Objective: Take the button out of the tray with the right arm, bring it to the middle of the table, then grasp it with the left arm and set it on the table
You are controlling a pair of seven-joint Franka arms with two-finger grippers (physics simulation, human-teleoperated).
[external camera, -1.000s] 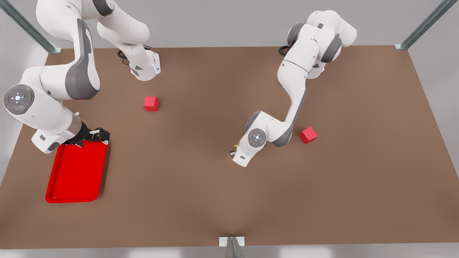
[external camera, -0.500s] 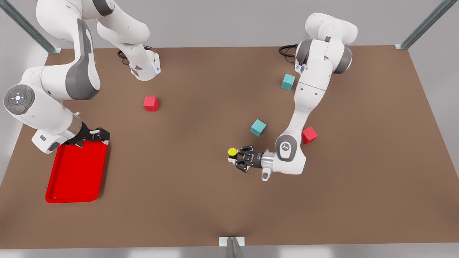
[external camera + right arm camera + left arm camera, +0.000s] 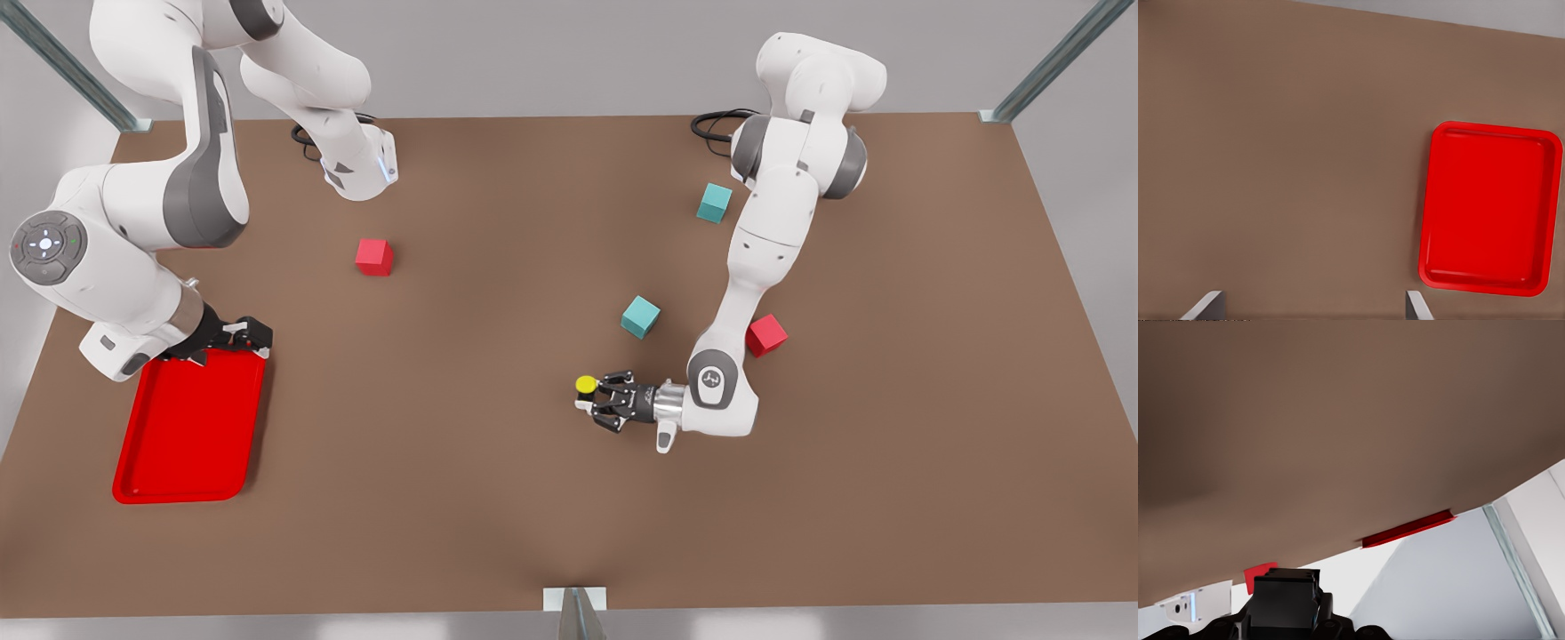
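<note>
**Button held in left jaws near mid-worktop**

Button (image 3: 585,384): tiny, with a round bright yellow cap on a dark blocky body, smaller than any cube nearby. Sits at the tip of the left jaws, which are closed on it, close to the middle of the worktop (image 3: 444,498). Hard to tell whether resting on the surface or held just above it. Well apart from the red tray (image 3: 191,427), which lies toward the front view's left.

Left arm (image 3: 765,240) reaching down from the far edge on the front view's right, wrist turned level, left jaws pointing toward the front view's left. Small round emblem on the wrist joint cap, too small to read.

Right arm (image 3: 133,222) on the front view's left, right jaws hanging over the far rim of the tray. Open, going by the right wrist view: two grey fingertips (image 3: 1205,305) set wide apart, with the tray (image 3: 1491,207) beyond them, glossy, round-cornered, raised rim.

Teal cube (image 3: 640,317) just beyond the button; second teal cube (image 3: 714,202) farther back. Red cube (image 3: 765,335) beside the left arm's wrist, another red cube (image 3: 374,257) toward the right arm's base.
</note>
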